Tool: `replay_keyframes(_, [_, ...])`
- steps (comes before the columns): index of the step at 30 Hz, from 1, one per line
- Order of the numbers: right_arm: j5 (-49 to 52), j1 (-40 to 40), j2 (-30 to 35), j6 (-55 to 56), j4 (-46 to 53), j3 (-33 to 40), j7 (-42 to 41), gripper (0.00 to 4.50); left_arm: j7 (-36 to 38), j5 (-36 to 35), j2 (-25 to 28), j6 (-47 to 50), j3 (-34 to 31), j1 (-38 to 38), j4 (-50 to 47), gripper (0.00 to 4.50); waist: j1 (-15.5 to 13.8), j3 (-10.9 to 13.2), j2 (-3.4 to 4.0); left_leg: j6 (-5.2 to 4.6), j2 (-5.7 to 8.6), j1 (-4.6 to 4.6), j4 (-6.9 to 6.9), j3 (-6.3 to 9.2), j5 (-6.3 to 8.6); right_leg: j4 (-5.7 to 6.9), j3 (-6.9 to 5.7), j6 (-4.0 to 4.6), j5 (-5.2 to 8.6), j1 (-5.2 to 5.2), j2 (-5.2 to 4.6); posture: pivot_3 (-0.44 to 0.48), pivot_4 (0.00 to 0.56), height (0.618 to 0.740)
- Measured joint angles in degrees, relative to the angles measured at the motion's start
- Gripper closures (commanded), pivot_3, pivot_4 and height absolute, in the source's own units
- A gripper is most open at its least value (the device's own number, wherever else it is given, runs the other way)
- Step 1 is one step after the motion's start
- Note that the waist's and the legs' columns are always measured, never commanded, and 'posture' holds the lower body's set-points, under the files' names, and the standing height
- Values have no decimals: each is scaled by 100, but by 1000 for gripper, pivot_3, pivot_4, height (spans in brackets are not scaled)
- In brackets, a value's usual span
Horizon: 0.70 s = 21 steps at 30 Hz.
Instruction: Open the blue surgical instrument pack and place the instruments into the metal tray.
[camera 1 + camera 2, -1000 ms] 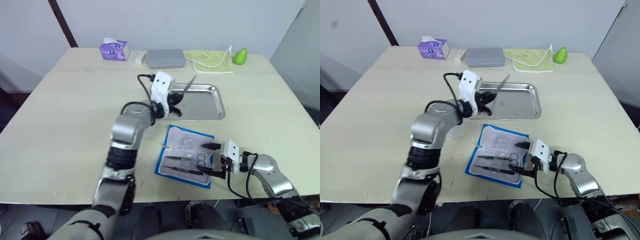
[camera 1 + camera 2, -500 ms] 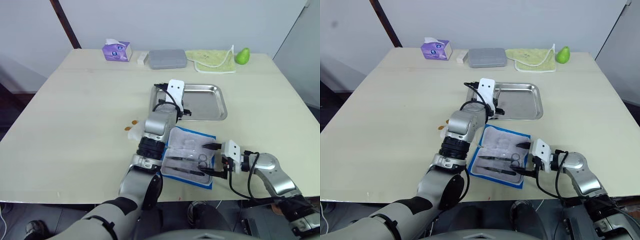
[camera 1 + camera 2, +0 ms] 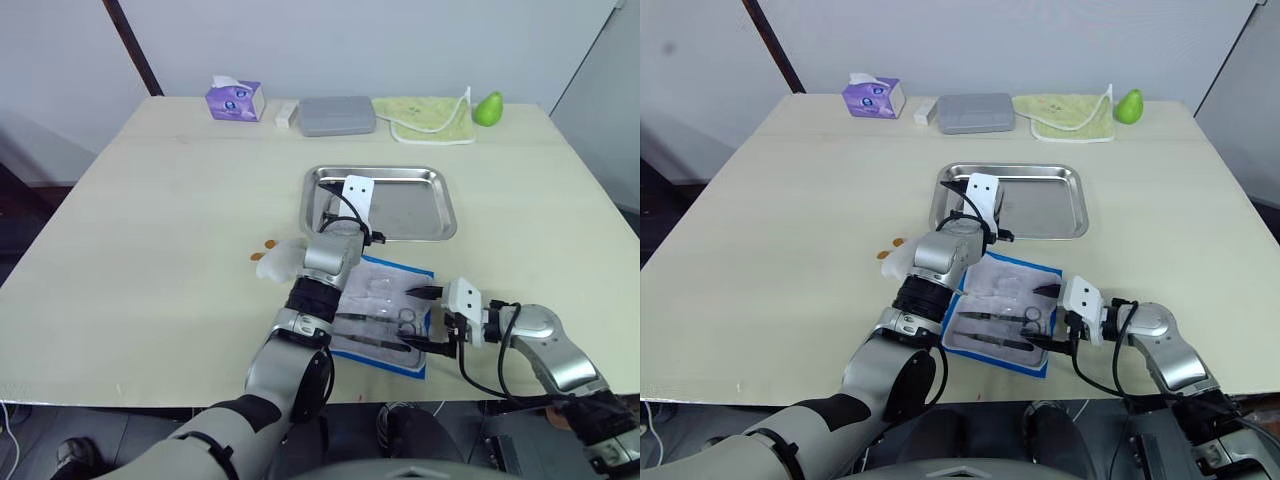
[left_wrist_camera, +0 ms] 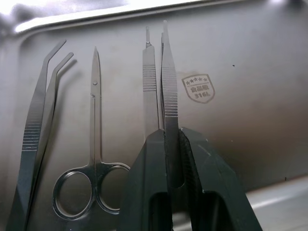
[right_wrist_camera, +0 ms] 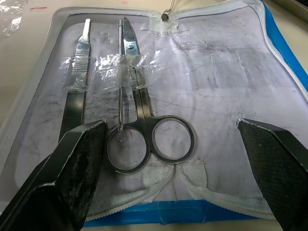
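The blue surgical instrument pack (image 3: 385,288) lies open on the table, its pale lining up, just in front of the metal tray (image 3: 420,205). My left gripper (image 4: 169,134) is low over the tray's left end, shut on straight forceps (image 4: 168,82). Beside them on the tray floor lie bent tweezers (image 4: 38,120) and small scissors (image 4: 94,144). Whether the forceps touch the floor I cannot tell. My right gripper (image 3: 420,320) stands open at the pack's near right edge, its fingers on either side of scissors (image 5: 144,120). Next to those lies a flat handle (image 5: 77,96), both taped to the lining.
Crumpled clear wrap (image 3: 278,258) lies left of the pack. Along the table's far edge stand a purple tissue box (image 3: 235,100), a small white box (image 3: 285,115), a grey case (image 3: 335,115), a yellow-green cloth (image 3: 432,120) and a green pear (image 3: 487,108).
My left gripper, holding the forceps, came down from above the tray's far left corner to low inside the tray. The right gripper stayed open at the pack. The camera shifted slightly.
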State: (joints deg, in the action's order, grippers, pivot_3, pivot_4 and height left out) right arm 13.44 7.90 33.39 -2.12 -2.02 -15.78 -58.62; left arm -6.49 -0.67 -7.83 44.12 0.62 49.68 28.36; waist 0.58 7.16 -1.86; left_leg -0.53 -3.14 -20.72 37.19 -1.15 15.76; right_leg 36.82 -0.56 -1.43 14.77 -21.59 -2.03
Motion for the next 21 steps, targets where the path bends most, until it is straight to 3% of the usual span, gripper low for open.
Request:
replay_keyframes(11, [0,0,-30,88,-67,0,24,0,92,-59,-5,36,-1,0,-2,4470,1,0,0,0,0,2,0,1,0,0,-1,-9,5,1,0,0,150,736])
replay_keyframes(15, [0,0,-44,117,-88,0,28,0,152,-75,-5,93,0,0,-2,2847,3,0,0,1,0,2,0,2,0,0,-2,-15,8,1,1,0,150,736])
replay_keyframes(19, [0,-1,-44,129,-91,0,32,0,186,-91,-5,136,-5,0,-78,925,4,0,0,1,0,2,0,2,0,0,-2,-14,8,1,1,0,150,736])
replay_keyframes(21, [0,-7,-44,147,-91,0,37,0,284,-154,0,138,-9,-7,-278,925,4,1,0,1,0,1,-1,2,0,0,-2,-13,7,1,1,0,150,736])
